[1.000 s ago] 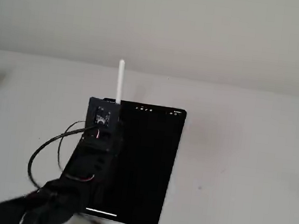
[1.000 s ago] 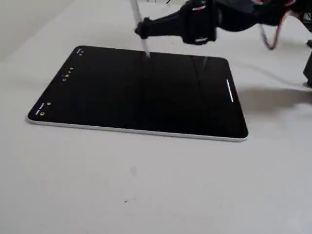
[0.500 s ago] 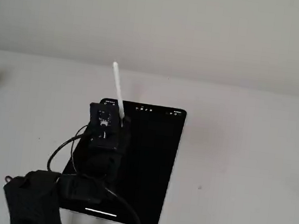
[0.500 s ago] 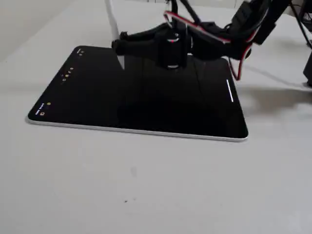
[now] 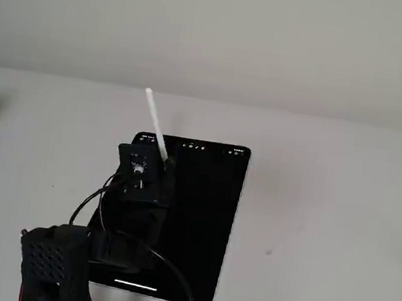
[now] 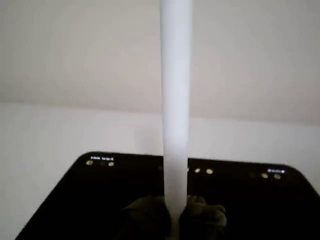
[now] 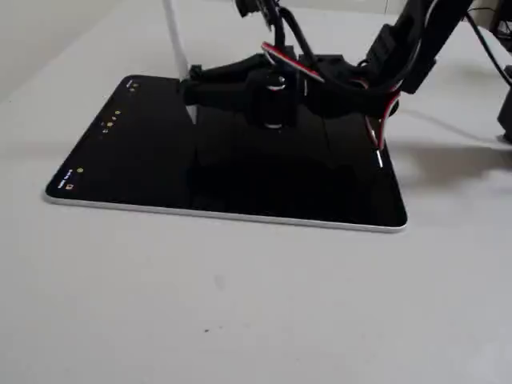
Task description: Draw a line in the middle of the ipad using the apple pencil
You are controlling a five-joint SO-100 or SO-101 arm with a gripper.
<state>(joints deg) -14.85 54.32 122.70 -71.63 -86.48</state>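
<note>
The ipad (image 7: 160, 160) has glossy black glass; the apple pencil (image 6: 176, 100) looks smooth matt white plastic.

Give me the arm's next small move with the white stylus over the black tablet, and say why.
Probably shift the gripper toward the screen's middle, then lower. It holds the slim white stylus near the far edge of the flat black tablet, close to its icon end, and no stroke shows near the tip. Whether the tip touches the glass cannot be told.
</note>
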